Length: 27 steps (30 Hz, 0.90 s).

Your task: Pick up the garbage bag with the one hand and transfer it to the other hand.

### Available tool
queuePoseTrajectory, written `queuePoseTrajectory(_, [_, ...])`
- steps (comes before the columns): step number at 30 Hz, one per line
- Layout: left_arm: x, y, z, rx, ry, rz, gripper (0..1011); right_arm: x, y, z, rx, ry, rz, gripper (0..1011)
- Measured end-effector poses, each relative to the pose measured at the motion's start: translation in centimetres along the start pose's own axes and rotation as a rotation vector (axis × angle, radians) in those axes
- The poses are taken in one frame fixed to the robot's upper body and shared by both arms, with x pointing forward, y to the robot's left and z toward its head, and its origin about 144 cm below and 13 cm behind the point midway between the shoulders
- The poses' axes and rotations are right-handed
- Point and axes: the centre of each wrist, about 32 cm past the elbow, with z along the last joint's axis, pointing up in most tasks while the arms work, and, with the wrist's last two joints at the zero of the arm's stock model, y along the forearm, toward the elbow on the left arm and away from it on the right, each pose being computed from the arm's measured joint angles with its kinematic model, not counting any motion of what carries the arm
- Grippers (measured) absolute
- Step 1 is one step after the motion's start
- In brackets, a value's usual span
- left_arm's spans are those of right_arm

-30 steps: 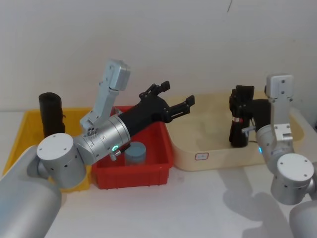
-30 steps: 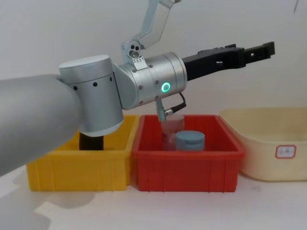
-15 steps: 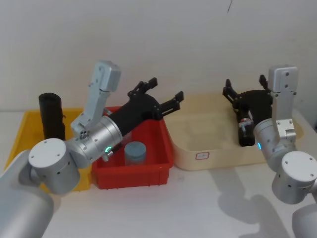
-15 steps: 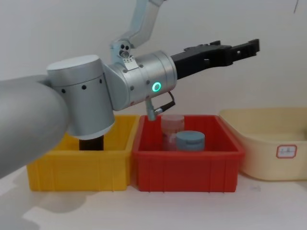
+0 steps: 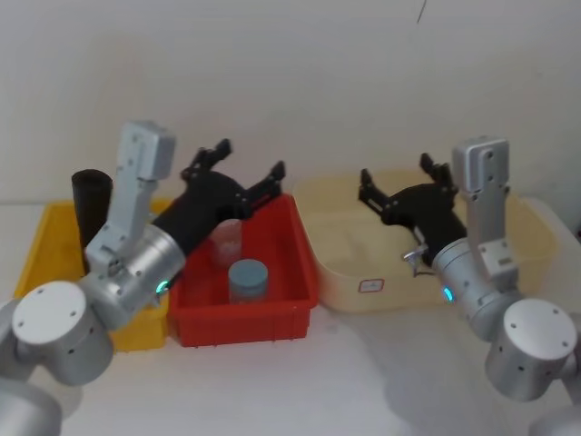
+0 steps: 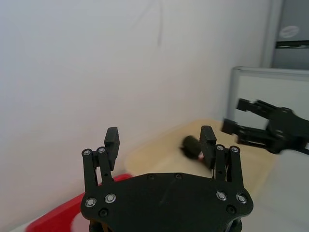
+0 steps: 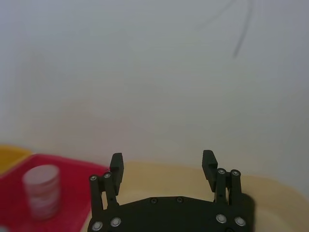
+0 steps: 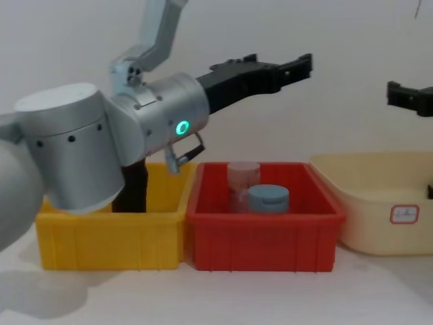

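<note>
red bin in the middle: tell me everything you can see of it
The red bin is an open-topped rectangular crate, plastic by its look, with a thick rim and small ribs along its base. It sits upright on the white table, close against the yellow bin on the robot's left, with the cream tub on its right. Inside stand a clear jar and, in front of it, a round pot with a grey-blue lid. The left gripper hangs open above it, not touching.

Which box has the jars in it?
The red box, between the yellow box and the cream tub, holds a clear jar and a blue-lidded jar. The yellow one holds a black roll. The left gripper hovers above the red box.
</note>
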Motion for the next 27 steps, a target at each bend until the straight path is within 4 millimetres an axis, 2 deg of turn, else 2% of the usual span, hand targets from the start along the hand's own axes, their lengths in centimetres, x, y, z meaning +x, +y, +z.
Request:
queuePoseTrajectory(9, [0.2,2.9,0.2,-0.012,-0.047,0.123,1001,-1.8,-1.1,0.1,-0.025,-0.001,0.123,1002])
queuePoseTrajectory(15, [0.6,5.6,0.3,-0.020,-0.084,0.230,1001,-2.8,-1.7,0.0,-0.037,-0.017,0.206,1001])
queuePoseTrajectory(27, [1.2,9.2,0.3,-0.031,-0.127,0.358,1001,-3.6,-2.2,-0.2,-0.073,-0.051,0.326,1001])
